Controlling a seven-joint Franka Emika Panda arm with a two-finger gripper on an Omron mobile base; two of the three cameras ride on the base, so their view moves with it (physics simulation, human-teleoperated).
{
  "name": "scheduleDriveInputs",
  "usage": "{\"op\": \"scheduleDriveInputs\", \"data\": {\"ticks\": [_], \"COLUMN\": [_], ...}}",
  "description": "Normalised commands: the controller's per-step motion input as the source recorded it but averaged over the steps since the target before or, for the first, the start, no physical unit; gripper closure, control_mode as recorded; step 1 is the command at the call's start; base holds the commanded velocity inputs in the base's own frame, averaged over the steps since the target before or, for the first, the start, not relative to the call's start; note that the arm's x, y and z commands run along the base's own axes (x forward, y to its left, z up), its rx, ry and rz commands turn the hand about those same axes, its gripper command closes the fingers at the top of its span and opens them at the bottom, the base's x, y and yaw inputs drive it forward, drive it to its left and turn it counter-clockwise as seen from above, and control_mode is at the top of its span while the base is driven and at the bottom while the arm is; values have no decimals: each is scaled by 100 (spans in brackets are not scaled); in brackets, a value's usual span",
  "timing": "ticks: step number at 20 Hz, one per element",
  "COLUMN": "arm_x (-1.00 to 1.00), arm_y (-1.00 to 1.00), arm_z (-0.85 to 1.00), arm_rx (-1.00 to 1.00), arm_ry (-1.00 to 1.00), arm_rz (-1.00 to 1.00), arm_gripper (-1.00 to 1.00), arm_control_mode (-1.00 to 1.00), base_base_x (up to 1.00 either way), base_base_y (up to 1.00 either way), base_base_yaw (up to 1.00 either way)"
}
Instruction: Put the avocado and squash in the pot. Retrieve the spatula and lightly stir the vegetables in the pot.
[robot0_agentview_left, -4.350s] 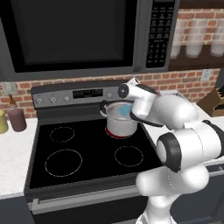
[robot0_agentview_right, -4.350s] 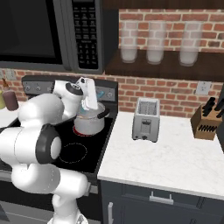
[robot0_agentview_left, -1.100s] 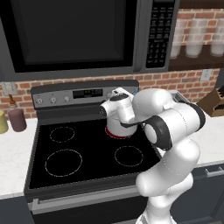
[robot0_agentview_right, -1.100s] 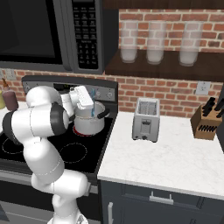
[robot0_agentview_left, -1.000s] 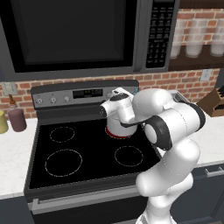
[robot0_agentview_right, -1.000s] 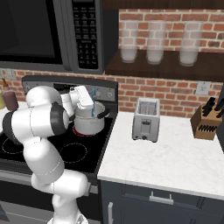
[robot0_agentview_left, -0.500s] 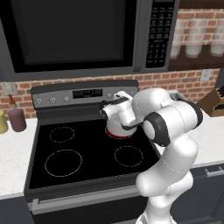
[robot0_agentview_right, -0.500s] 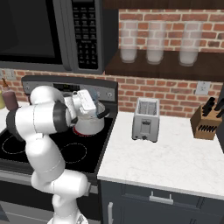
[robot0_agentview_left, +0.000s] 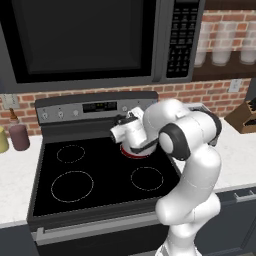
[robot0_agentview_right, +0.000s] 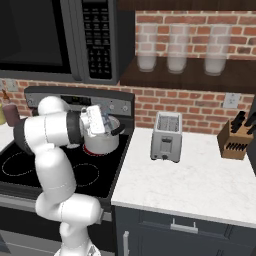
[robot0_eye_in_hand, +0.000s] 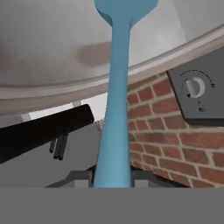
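Over the stove's back right burner in the left base view, the arm folds low so its wrist covers the pot (robot0_agentview_left: 134, 150), of which little more than a sliver of wall and the red ring beneath can be made out; the fingers are hidden behind the hand.

From the right base view, the pot (robot0_agentview_right: 102, 141) sits on that burner near the countertop (robot0_agentview_right: 200, 175) with the toaster (robot0_agentview_right: 166, 136), and the hand tilts over its rim, probably to reach inside. Its contents are out of sight.

Looking along the hand, the fingers (robot0_eye_in_hand: 112, 177) are clenched on the spatula (robot0_eye_in_hand: 114, 100), its blade past the pot's rim and cut off at the top, suited to stirring. Avocado and squash cannot be made out.
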Motion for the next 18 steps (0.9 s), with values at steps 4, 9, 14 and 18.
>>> {"op": "scheduleDriveInputs", "data": {"ticks": [4, 9, 14, 18], "arm_x": [9, 17, 8, 13], "arm_y": [41, 32, 18, 11], "arm_z": [5, 4, 0, 0], "arm_rx": [17, 12, 2, 0], "arm_ry": [6, 17, 9, 0], "arm_rz": [-9, -1, 0, -3], "arm_gripper": [100, 100, 100, 100], "arm_control_mode": [-100, -100, -100, -100], "base_base_x": [0, 0, 0, 0], "base_base_y": [0, 0, 0, 0], "base_base_yaw": [0, 0, 0, 0]}}
